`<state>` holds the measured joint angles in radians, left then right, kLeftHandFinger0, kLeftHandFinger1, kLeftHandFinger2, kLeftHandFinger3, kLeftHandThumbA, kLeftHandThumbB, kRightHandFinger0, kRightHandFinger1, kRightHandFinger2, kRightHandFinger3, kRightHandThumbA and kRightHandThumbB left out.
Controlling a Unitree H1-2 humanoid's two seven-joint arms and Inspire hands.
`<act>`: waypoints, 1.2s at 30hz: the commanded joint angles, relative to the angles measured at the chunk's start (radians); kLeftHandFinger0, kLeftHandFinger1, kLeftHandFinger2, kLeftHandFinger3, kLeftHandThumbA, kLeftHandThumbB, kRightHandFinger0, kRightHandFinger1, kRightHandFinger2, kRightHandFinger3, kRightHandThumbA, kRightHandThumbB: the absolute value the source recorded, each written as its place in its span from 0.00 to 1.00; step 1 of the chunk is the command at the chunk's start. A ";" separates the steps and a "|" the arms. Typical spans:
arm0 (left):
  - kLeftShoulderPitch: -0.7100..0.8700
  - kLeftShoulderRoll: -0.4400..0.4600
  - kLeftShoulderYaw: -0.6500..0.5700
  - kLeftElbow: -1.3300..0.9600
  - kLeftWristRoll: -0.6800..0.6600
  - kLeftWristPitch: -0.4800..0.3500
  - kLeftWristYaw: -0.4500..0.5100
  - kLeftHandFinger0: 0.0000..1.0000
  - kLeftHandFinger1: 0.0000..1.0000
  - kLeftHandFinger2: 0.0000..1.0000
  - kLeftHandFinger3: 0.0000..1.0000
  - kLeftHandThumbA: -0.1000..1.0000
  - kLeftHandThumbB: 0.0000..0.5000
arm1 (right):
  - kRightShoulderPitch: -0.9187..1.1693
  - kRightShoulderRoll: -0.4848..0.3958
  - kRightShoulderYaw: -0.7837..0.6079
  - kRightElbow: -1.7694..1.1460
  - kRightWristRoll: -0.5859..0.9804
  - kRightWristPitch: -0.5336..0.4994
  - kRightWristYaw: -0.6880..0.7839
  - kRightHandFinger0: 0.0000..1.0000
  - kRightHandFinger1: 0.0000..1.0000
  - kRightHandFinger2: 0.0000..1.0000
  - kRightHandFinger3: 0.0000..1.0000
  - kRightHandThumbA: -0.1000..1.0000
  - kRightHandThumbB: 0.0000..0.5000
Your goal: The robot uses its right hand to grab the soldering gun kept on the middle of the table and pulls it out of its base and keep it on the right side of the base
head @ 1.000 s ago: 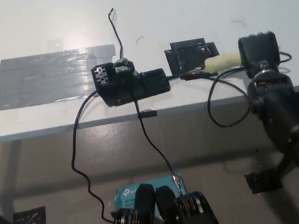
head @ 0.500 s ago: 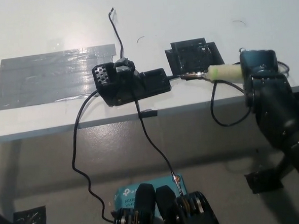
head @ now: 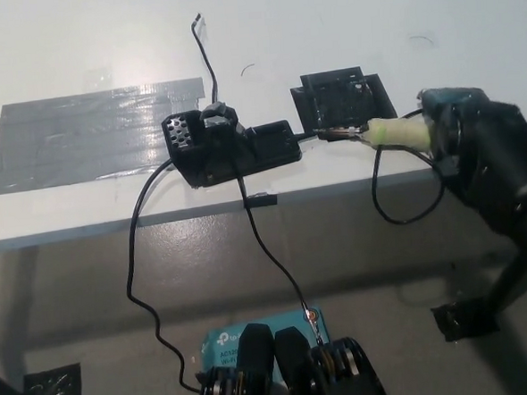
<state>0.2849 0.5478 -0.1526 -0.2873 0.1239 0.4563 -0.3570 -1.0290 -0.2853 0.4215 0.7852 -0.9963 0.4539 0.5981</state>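
The soldering gun (head: 396,133) has a pale handle and lies near the table's front edge on the right, with its metal tip pointing left at the black base (head: 229,146) in the middle. My black right hand (head: 480,153) comes in from the right and is closed around the handle's rear end. The tip sits just off the base's right end, and I cannot tell whether it still touches it. My left hand is at the bottom of the picture.
A black tape patch (head: 338,96) lies just behind the gun's tip. Grey tape (head: 81,137) covers the table's left part. Black cables run off the front edge (head: 335,191), one looping below the gun (head: 403,209). A teal box (head: 245,342) sits on the floor.
My right hand already held the handle's rear end and has brought it a little toward the table's front edge. The gun's tip is in about the same place, and the base has stayed put.
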 commanded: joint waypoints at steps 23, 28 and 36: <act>0.023 0.035 0.012 -0.039 0.046 0.014 -0.047 0.28 0.33 0.46 0.70 0.75 0.57 | 0.358 -0.085 -0.586 -1.035 0.406 0.016 0.250 1.00 1.00 1.00 1.00 0.40 0.63; 0.012 0.016 0.015 -0.027 0.040 0.014 -0.041 0.33 0.39 0.55 0.77 0.74 0.57 | 0.613 0.047 -0.727 -1.270 0.443 0.016 0.194 0.99 1.00 1.00 1.00 0.44 0.44; -0.001 0.027 0.028 -0.018 0.021 0.014 -0.031 0.32 0.37 0.50 0.76 0.77 0.61 | 1.046 0.237 -0.802 -1.259 0.625 -0.072 -0.040 1.00 1.00 1.00 1.00 0.51 0.19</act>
<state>0.2847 0.5421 -0.1465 -0.2869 0.1396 0.4559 -0.3847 -0.2060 -0.1646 -0.2239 -0.3467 -0.6160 0.4336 0.7477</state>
